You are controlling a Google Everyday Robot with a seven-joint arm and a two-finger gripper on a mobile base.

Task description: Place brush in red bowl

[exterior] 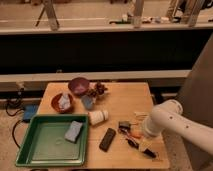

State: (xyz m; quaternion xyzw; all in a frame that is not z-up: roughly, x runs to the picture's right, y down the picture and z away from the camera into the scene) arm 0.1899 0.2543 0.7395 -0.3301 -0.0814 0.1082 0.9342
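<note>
The red bowl sits at the table's left, behind the green tray, with a pale crumpled thing inside it. The brush is a slim black tool lying slantwise near the table's front right, beside an orange-handled tool. My white arm reaches in from the right. My gripper hangs at its end, low over the brush's right part and far to the right of the red bowl. The arm hides part of the brush.
A dark purple bowl stands behind the red one, with pine cones and a small blue-grey thing beside it. A green tray holds a blue sponge. A white cup lies on its side. A black block and a small dark gadget lie nearby.
</note>
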